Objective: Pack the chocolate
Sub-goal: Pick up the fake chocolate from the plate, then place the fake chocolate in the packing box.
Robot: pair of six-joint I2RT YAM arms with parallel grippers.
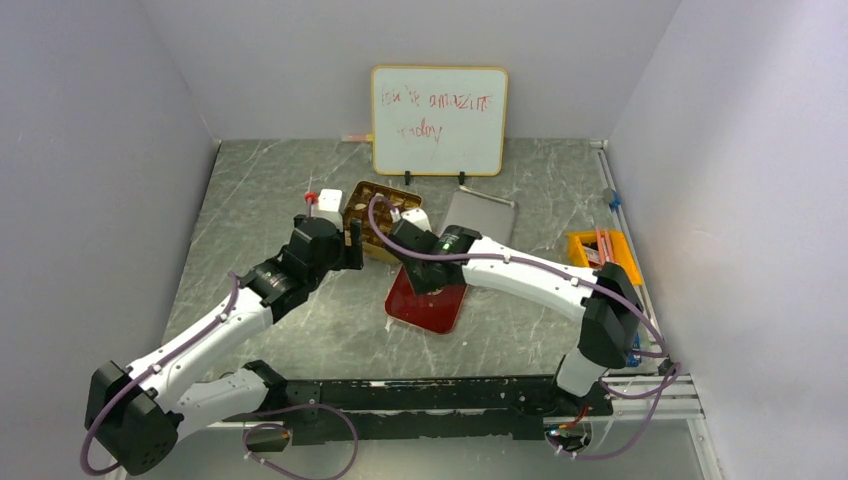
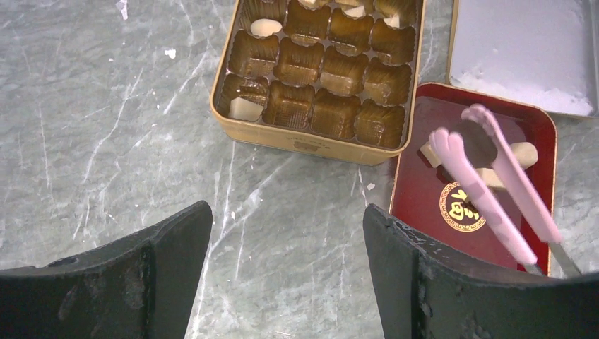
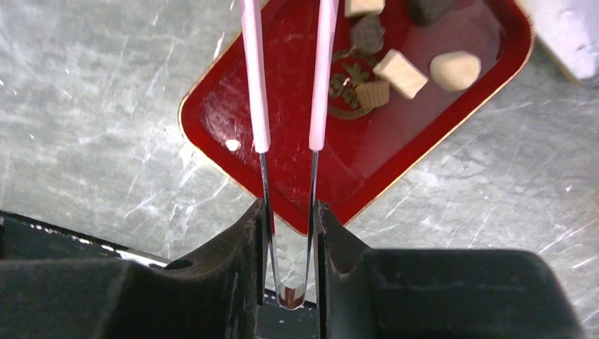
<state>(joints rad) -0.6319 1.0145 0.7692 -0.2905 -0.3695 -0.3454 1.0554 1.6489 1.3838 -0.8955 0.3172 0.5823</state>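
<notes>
Right hand [image 3: 289, 212] pinches one tweezers [image 3: 254, 70] over six chocolate pieces [image 3: 400, 73] on red tray [image 3: 226, 113]; left hand [image 2: 286, 212] gapes.

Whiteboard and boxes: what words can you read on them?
"You're amazing today": red handwriting on the whiteboard, faint, my best reading.
Gold emblem on the red tray: characters too blurred to read.
Small print on the gold tin front: too small to read.

- Your left gripper [image 2: 286, 222] had bare table [image 2: 106, 141] between its spread jaws, right up to the tin [image 2: 311, 145].
- The tweezers [image 2: 487, 183] slanted across the red tray [image 2: 417, 212] and blocked you there.
- Tin, tray and grey lid [image 2: 523, 49] crowded together, so you had only narrow gaps.
- Overhead, the right arm [image 1: 520, 268] bridged the tray, while the table by your bases lay open.
</notes>
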